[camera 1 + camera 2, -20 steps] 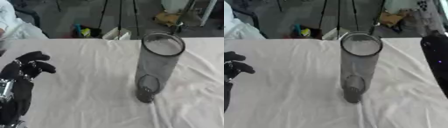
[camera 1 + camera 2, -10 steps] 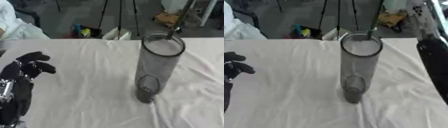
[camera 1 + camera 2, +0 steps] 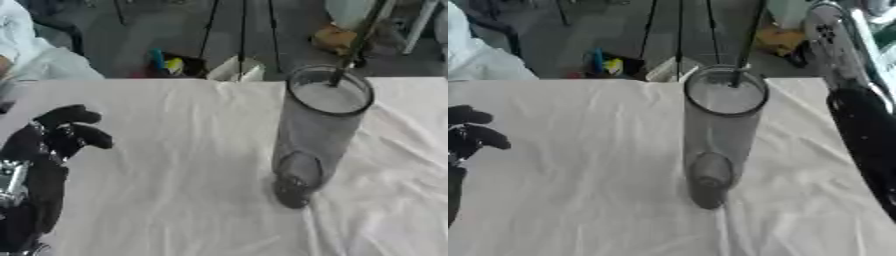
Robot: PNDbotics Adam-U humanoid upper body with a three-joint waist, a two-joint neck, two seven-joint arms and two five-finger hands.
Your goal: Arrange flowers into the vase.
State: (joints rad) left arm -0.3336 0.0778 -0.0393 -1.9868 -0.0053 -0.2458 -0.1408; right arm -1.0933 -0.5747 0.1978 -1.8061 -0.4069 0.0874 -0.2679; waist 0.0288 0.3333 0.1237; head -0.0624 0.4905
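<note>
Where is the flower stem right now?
The dark stem comes down from the upper right, its lower end just inside the rim of the tall vase.

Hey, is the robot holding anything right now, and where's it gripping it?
The left hand holds nothing. A thin stem dips into the vase mouth, but the right hand is out of view, so what grips it cannot be told.

Materials/finish, quick pass:
Vase (image 3: 319,130): clear smoky glass, smooth, glossy rim. Tablecloth (image 3: 184,175): white cloth, matt, creased. Left hand (image 3: 54,137): matt black w/ silver metal at wrist. Right arm (image 3: 868,115): glossy black, silver trim. Stem (image 3: 359,42): thin, dark, matt.
</note>
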